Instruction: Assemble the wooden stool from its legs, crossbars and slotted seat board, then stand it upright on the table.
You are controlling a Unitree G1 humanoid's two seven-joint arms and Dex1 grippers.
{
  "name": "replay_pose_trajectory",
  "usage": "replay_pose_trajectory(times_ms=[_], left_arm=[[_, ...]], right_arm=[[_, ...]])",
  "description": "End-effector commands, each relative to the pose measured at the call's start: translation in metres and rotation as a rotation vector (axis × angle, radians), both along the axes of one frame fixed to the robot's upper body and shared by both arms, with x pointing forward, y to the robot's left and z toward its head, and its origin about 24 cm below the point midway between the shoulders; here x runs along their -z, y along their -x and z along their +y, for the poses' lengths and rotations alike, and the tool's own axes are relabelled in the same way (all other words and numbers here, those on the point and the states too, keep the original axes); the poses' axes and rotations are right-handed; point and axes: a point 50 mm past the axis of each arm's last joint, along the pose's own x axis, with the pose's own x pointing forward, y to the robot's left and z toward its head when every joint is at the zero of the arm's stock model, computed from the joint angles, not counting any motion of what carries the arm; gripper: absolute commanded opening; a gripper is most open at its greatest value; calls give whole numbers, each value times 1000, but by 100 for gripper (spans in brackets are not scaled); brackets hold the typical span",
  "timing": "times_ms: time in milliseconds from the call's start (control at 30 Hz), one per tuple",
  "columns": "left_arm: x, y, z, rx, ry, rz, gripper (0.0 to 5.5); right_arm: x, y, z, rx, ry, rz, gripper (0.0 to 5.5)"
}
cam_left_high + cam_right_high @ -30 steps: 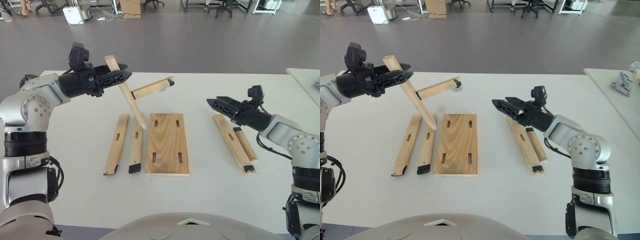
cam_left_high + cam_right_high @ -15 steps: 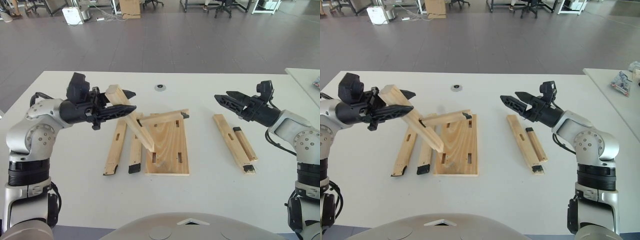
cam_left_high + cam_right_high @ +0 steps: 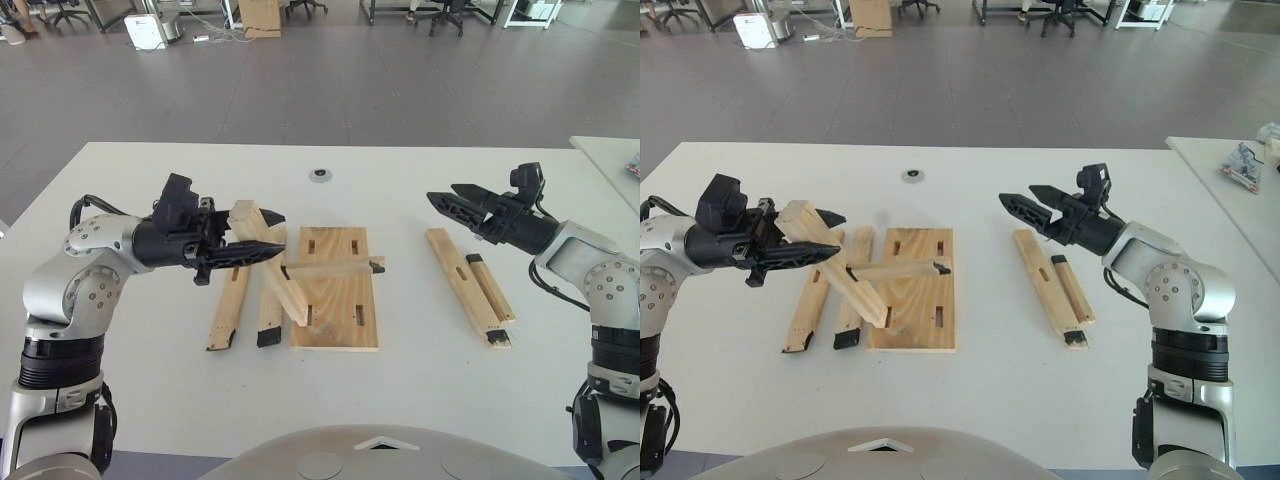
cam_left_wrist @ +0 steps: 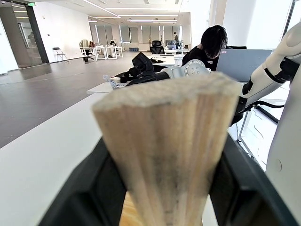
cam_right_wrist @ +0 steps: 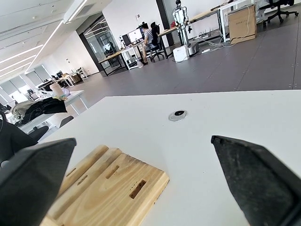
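No legible text, seemingly

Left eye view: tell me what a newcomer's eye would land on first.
First comes the black left gripper, shut on a pale wooden leg-and-crossbar piece held tilted, its lower end at the left edge of the flat slotted wooden seat board mid-table. On the right, the black right gripper hangs open above the white table, beyond two loose wooden stool parts.

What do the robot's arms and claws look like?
The left arm and right arm are silver-grey, with chunky round joints and thin black cables. The left gripper and right gripper are black, each with two long pointed fingers and a small camera block on top.
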Motion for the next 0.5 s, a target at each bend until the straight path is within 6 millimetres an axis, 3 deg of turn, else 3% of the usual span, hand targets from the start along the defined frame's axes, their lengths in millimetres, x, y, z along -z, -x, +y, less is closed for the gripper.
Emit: replay_pose_trajectory(times_ms=[33, 500], left_arm=[[1, 0, -4, 2, -8, -10, 208], [16, -7, -6, -1, -56, -35, 208]], right_arm=[[2, 0, 1, 5, -1, 3, 538], [1, 1, 4, -3, -11, 1, 538]])
